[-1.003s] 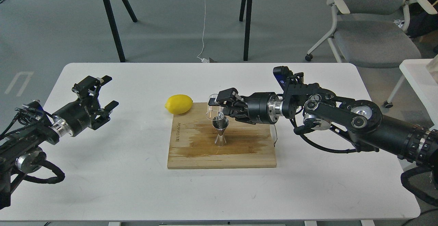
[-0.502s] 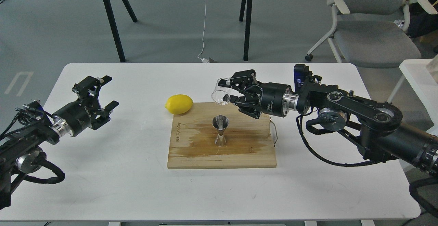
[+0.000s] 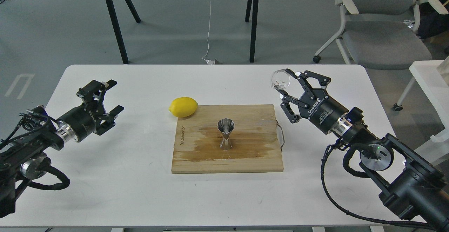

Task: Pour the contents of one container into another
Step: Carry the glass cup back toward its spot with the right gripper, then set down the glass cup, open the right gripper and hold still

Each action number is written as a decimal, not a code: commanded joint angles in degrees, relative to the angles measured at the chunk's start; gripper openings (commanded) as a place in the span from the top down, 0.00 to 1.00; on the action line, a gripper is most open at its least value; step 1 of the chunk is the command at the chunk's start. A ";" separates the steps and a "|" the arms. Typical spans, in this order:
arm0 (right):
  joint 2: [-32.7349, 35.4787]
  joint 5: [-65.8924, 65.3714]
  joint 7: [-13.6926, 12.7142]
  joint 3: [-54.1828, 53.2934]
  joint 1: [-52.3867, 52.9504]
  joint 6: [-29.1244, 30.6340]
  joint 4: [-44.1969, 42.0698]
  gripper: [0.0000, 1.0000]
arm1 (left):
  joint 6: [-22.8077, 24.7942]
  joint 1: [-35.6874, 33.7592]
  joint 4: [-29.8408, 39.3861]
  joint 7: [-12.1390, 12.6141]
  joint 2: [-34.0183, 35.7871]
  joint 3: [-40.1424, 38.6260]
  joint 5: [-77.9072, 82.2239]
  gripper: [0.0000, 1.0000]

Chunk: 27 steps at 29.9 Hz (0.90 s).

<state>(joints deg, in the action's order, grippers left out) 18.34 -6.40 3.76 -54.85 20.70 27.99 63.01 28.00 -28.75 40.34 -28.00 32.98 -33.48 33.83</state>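
Note:
The steel jigger (image 3: pixel 225 133) stands upright in the middle of the wooden cutting board (image 3: pixel 245 158). The small clear glass cup (image 3: pixel 280 79) hangs in the air over the table's back right, well to the right of the jigger and off the board. It is tipped, with its mouth facing roughly toward me. My right gripper (image 3: pixel 286 88) is shut on the cup at its fingertips. My left gripper (image 3: pixel 114 95) hovers open over the table's left side with nothing in it, far from the board.
A yellow lemon (image 3: pixel 183 106) lies on the white table (image 3: pixel 105 176) against the board's back-left corner. A metal handle (image 3: pixel 281 138) sticks out of the board's right edge. Behind the table are black table legs (image 3: pixel 115 21) and a grey office chair (image 3: pixel 379 25).
My right gripper has carried the glass cup away from just above the jigger, up and to the right, past the board's edge. My left gripper has barely shifted.

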 commanded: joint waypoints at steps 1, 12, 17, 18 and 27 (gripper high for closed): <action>0.03 7.52 0.81 -2.89 -3.65 0.01 -0.52 0.55 | 0.00 0.01 0.00 0.00 -0.02 0.00 0.01 0.00; -0.06 32.83 3.45 -3.86 -10.77 0.01 -5.52 0.55 | 0.00 0.10 0.00 0.00 -0.11 0.00 0.01 0.00; -1.82 39.79 3.54 -3.86 -12.79 0.01 -7.28 0.55 | 0.00 0.10 0.00 0.00 -0.11 0.08 0.01 0.00; -2.25 40.49 3.54 -3.86 -12.97 0.01 -7.72 0.55 | 0.00 0.19 0.00 0.00 -0.11 0.00 0.01 0.00; -6.92 42.43 3.62 -5.00 -12.88 0.01 -11.50 0.56 | 0.00 0.98 0.00 0.00 -0.02 0.09 0.10 0.00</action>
<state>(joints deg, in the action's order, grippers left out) 12.34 35.28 7.34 -59.10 7.79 28.00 53.11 28.00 -27.80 40.34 -28.00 32.87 -33.40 33.92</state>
